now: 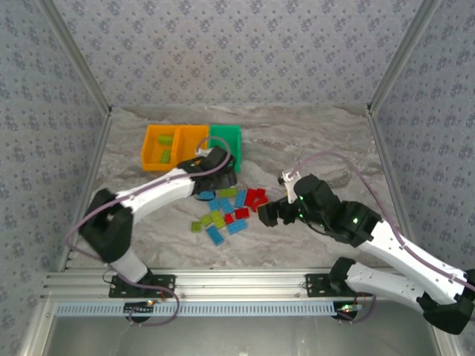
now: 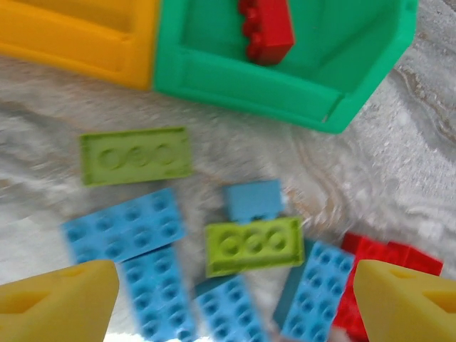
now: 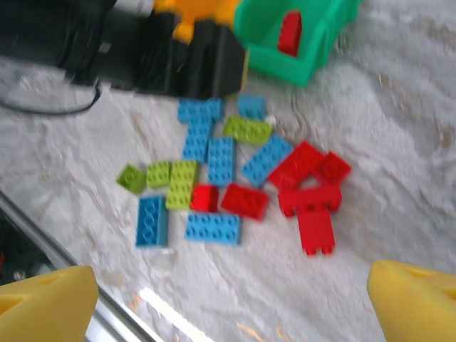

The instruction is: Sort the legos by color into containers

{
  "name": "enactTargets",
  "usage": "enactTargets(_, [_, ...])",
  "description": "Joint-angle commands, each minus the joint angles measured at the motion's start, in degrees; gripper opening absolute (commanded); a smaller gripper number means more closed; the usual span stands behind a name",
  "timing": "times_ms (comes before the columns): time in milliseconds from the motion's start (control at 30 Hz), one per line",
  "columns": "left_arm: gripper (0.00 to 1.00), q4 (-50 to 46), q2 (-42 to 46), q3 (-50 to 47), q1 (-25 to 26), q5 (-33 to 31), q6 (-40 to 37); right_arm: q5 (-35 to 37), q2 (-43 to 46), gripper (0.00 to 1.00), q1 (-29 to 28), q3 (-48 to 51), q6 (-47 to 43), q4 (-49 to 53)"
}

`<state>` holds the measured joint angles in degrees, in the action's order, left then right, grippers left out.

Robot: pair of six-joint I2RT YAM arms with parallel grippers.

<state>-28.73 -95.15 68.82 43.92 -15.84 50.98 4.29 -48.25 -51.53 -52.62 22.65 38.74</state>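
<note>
Marble table (image 1: 312, 141), from above: loose bricks (image 1: 226, 209) lie in front of two orange bins (image 1: 165, 145) and a green bin (image 1: 225, 137).

Left wrist: the left gripper (image 2: 235, 288) is spread wide and empty above the bricks; a red brick (image 2: 267, 28) sits in the green bin.

Right wrist: the right gripper (image 3: 231, 292) is spread wide and empty.

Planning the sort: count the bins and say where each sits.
3, in a row beyond the brick pile: an orange bin on the left, a second orange bin in the middle, a green bin on the right.

The marbled table (image 1: 312, 148) carries scattered legos (image 1: 217, 217) and three containers (image 1: 194, 128).
</note>
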Motion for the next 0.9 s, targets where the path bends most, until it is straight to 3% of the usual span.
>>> enactTargets(0, [0.83, -0.51, -5.58, 5.34, 0.81, -3.19, 3.51, 2.91, 2.17, 1.0, -0.15, 1.03, 2.14, 4.35])
enactTargets(167, [0.76, -2.59, -13.69, 10.82, 0.26, -1.83, 4.21, 6.36, 1.7, 1.0, 0.2, 0.28, 2.65, 4.68])
enactTargets(400, [0.62, -2.17, -18.07, 11.13, -0.85, -0.42, 4.43, 6.87, 1.81, 1.0, 0.49, 1.14, 3.61, 4.49])
enactTargets(600, [0.54, -1.81, -19.78, 10.89, -0.97, 0.05, 4.67, 6.7, 1.98, 1.0, 0.59, 1.44, 4.18, 4.55])
enactTargets(767, [0.34, -2.62, -19.33, 11.05, -1.02, 0.36, 3.49, 4.87, 1.97, 1.0, 0.55, 1.31, 4.99, 3.91])
enactTargets(867, [0.3, -4.37, -15.4, 11.54, -1.03, -0.43, 1.68, 3.3, 2.32, 1.0, 0.48, 0.78, 5.28, 3.32])
